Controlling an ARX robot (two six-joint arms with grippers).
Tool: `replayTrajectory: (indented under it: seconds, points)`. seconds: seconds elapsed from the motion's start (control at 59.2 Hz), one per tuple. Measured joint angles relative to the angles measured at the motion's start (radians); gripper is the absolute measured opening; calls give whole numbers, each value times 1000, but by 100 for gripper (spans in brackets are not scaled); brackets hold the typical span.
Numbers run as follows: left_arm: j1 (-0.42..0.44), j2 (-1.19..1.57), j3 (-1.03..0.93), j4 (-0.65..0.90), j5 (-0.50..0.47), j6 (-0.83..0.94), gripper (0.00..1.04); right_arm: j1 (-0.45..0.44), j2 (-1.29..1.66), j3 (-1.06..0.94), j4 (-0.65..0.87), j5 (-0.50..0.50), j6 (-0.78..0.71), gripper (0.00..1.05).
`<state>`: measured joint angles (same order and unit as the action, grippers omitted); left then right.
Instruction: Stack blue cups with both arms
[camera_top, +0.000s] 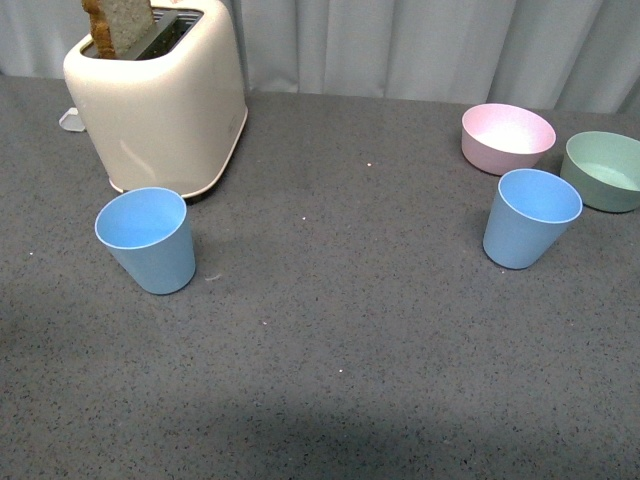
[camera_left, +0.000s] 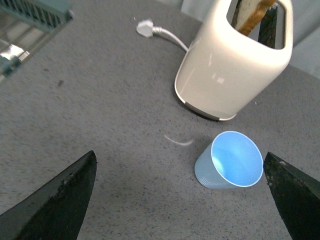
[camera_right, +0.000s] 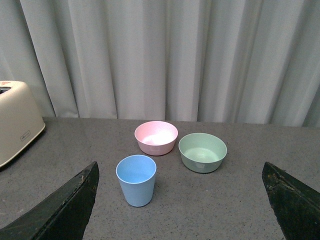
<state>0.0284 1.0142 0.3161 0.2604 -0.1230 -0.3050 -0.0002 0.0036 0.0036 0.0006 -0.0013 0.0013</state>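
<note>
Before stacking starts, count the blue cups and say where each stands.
2. The left blue cup stands in front of the toaster; the right blue cup stands near the pink bowl and green bowl. None appears hidden.

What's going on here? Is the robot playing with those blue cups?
Nothing is being held yet. The left pincer is open and is still short of the left blue cup, which stands in front of the toaster. The right pincer is open too and faces the right blue cup, which stands near the pink bowl and the green bowl. Both cups stand upright and far apart on the grey table, so the stacking has not started.
</note>
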Motion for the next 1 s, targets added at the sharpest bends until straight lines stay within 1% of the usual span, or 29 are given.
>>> replayTrajectory:
  seconds: [0.034,0.101,0.203,0.304,0.439,0.507,0.76,0.912,0.997]
  points:
    - [3,112,40,24,34,-11,98,0,0,0,0,0,0,95]
    - [0,230,91,32,64,-12,98,0,0,0,0,0,0,95]
    - [-19,376,171,20,80,2,98,0,0,0,0,0,0,95]
    - [-31,497,264,-37,119,20,98,0,0,0,0,0,0,95]
    - [-39,614,369,-106,131,19,98,0,0,0,0,0,0,95]
    - [-40,654,410,-126,161,11,98,0,0,0,0,0,0,95]
    - [-56,806,546,-254,144,3,98,0,0,0,0,0,0,95]
    - [-67,888,613,-337,180,-29,98,0,0,0,0,0,0,95]
    - [-72,912,641,-362,175,-38,98,0,0,0,0,0,0,95]
